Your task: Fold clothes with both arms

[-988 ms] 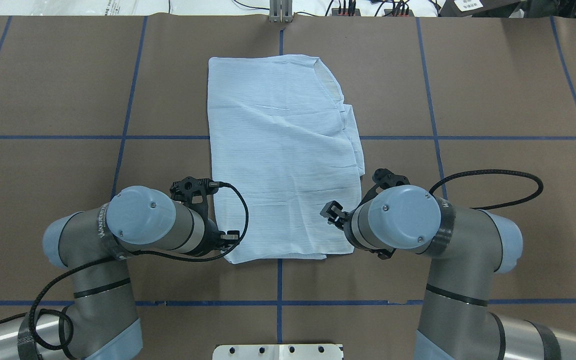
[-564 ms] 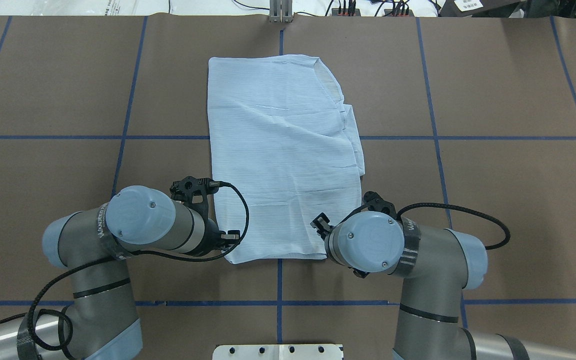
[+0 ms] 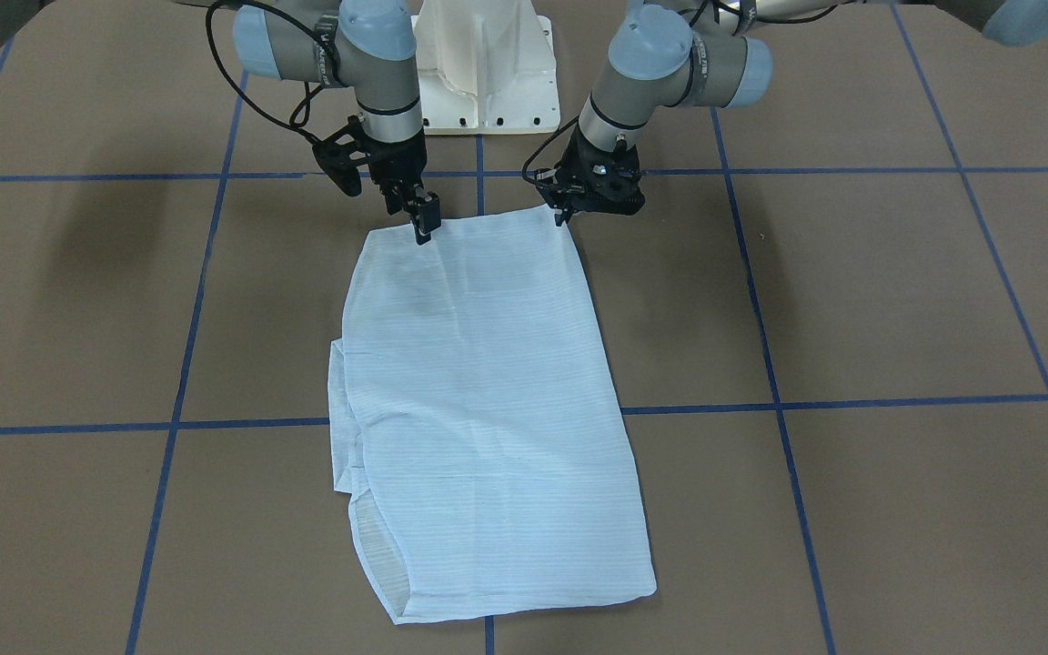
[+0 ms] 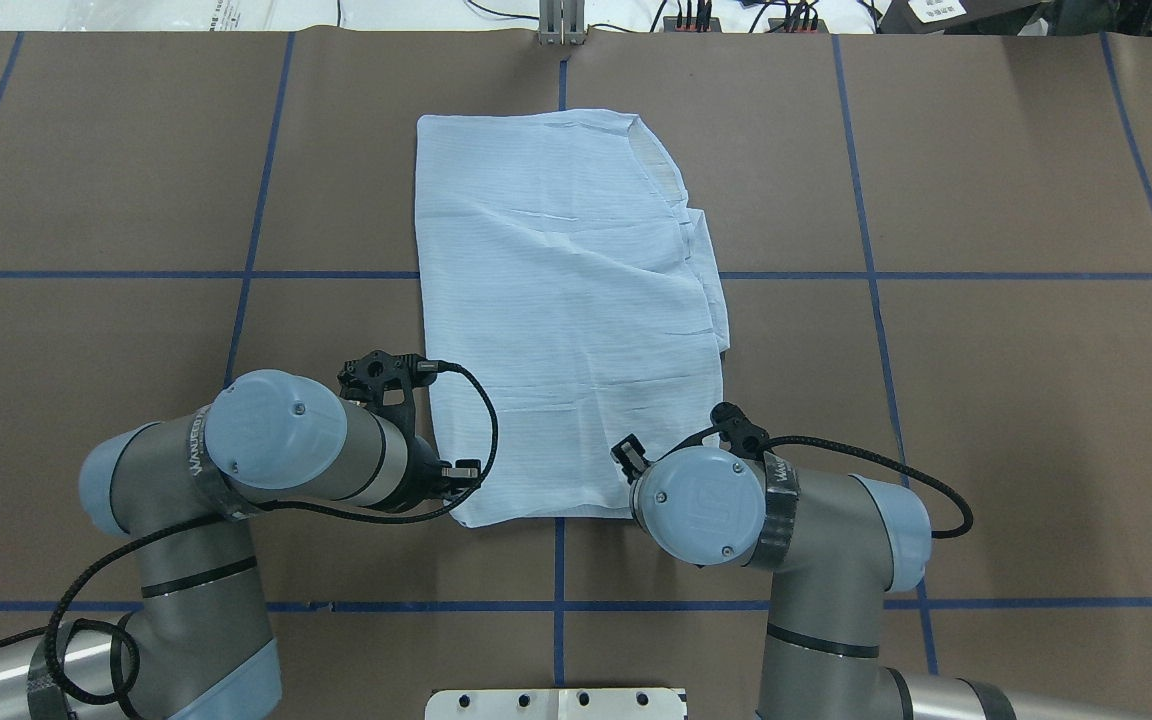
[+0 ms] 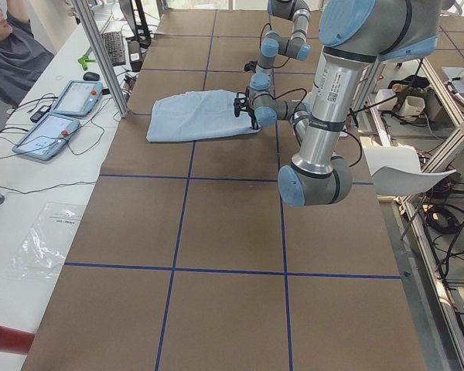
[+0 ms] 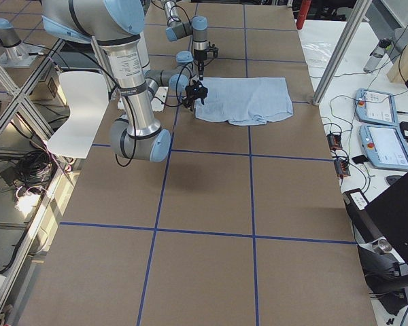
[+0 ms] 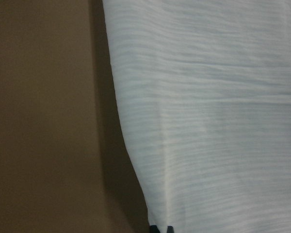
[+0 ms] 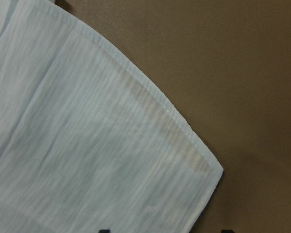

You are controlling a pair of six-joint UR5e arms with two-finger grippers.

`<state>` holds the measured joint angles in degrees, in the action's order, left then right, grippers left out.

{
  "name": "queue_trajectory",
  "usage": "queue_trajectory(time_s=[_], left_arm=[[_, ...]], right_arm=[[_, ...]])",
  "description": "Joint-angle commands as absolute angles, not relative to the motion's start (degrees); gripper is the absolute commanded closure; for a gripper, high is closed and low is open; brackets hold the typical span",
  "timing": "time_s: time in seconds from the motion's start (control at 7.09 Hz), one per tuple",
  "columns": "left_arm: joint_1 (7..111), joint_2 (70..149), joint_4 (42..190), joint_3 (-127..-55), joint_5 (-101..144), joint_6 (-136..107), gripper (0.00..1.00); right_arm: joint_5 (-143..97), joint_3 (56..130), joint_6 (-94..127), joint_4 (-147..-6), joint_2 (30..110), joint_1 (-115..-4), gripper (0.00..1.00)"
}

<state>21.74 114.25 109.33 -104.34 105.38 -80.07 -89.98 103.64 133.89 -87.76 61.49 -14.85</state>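
Since the shirt (image 4: 566,300) lies centred on the worktop (image 4: 986,400), long axis running away from the robot, each side gets its own near corner: right tool (image 3: 422,232) spread open over it, left tool (image 3: 569,214) shut on it.

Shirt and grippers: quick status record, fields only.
shirt: folded into a long panel, flat on the table, long axis pointing away from the robot
left gripper: at the near left corner; fingertips close together at the edge, looks clamped on it
right gripper: at the near right corner, open, corner between the fingers, not gripped yet
uneven layers: extra fabric sticks out along the shirt's right side
next, likely: right closes, both lift the near edge
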Motion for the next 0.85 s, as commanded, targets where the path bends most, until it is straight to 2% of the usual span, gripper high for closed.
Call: queue_trajectory(time_s=[0.0, 0.42, 0.56, 0.71], left_arm=[[21.8, 113.91, 109.34, -104.77, 105.38, -80.07, 1.0], [21.8, 113.73, 109.34, -105.21, 105.47, -80.07, 1.0], [21.8, 113.73, 109.34, -105.29, 105.47, -80.16, 1.0], [21.88, 113.73, 109.34, -105.38, 105.47, -80.16, 1.0]], right_arm=[[-89.65, 102.31, 135.0, -87.63, 60.3, -14.68, 0.23], [-88.51, 100.56, 137.02, -87.45, 58.2, -14.68, 0.5], [-88.42, 100.37, 137.37, -87.54, 57.57, -14.68, 0.69], [-87.98, 100.37, 138.33, -87.54, 57.48, -14.68, 0.97]])
